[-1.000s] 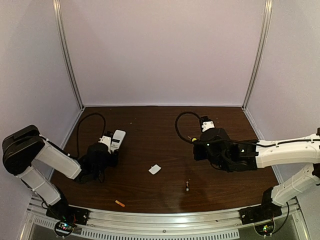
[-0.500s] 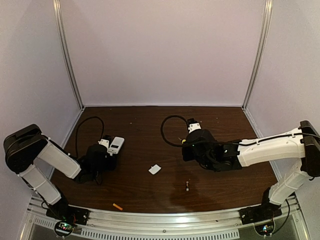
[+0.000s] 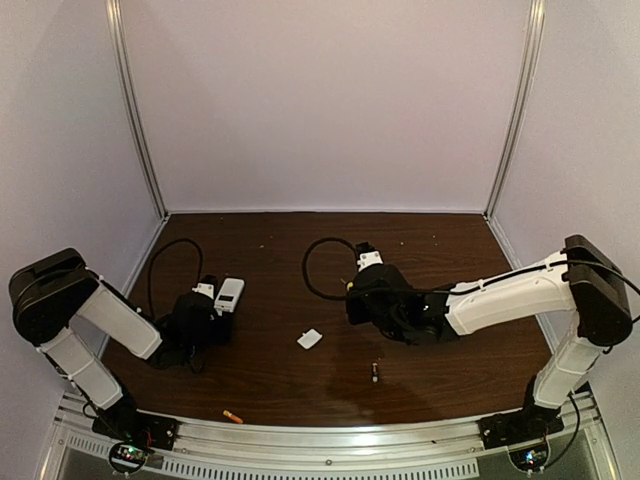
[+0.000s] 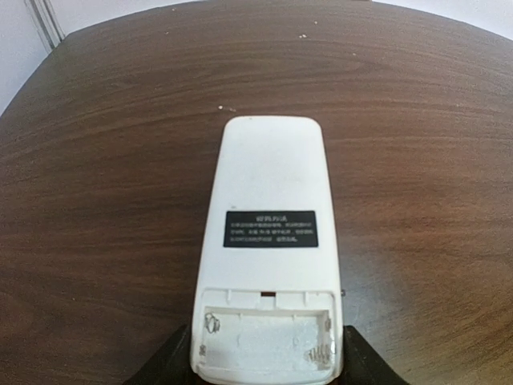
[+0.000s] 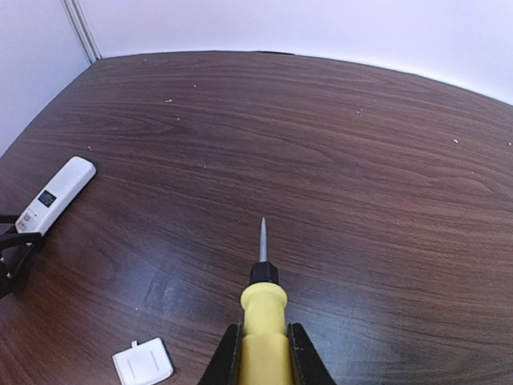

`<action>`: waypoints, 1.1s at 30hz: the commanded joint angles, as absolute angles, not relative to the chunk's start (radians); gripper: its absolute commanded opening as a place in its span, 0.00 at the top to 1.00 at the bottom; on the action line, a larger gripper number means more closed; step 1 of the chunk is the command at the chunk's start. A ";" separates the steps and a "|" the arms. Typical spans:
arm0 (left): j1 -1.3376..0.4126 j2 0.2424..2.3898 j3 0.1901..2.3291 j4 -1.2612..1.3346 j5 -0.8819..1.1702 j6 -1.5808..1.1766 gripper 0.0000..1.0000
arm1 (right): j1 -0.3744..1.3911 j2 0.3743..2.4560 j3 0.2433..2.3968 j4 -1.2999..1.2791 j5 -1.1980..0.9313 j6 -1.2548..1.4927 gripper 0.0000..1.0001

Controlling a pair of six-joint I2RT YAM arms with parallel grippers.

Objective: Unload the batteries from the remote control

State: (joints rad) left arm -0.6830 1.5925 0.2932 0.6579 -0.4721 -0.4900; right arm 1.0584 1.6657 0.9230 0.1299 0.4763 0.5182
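Observation:
The remote control is a white bar lying back side up on the dark wooden table, and its open battery compartment is empty. My left gripper is shut on the compartment end, one black finger on each side. In the top view the remote control sticks out beyond the left gripper at the table's left. A dark battery lies near the middle front and an orange one by the front edge. My right gripper is shut on a yellow-handled screwdriver, tip pointing away over bare wood.
A small white square cover piece lies between the two arms; it also shows as the cover at the lower left of the right wrist view. Black cables loop behind both wrists. White walls enclose the table on three sides.
The right arm has swung left toward the table's middle, carrying the screwdriver. The left gripper with the remote has shifted slightly left and nearer. The orange battery has moved a little nearer the front edge.

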 commanded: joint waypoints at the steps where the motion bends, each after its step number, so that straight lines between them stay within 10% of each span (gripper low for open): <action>1: -0.675 1.608 0.261 0.678 -0.475 -0.518 0.59 | 1.051 1.725 0.965 0.211 0.479 0.500 1.00; 15: -0.675 1.491 0.203 0.698 -0.399 -0.511 0.03 | 1.035 1.849 0.988 0.320 0.487 0.485 1.00; 33: -0.676 1.442 0.178 0.775 -0.351 -0.466 0.03 | 1.019 1.946 0.929 0.427 0.425 0.515 0.95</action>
State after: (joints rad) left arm -0.6811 1.4525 0.1898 0.7105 -0.3656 -0.4873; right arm 1.0248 1.9228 0.9565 0.3904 0.4419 0.5011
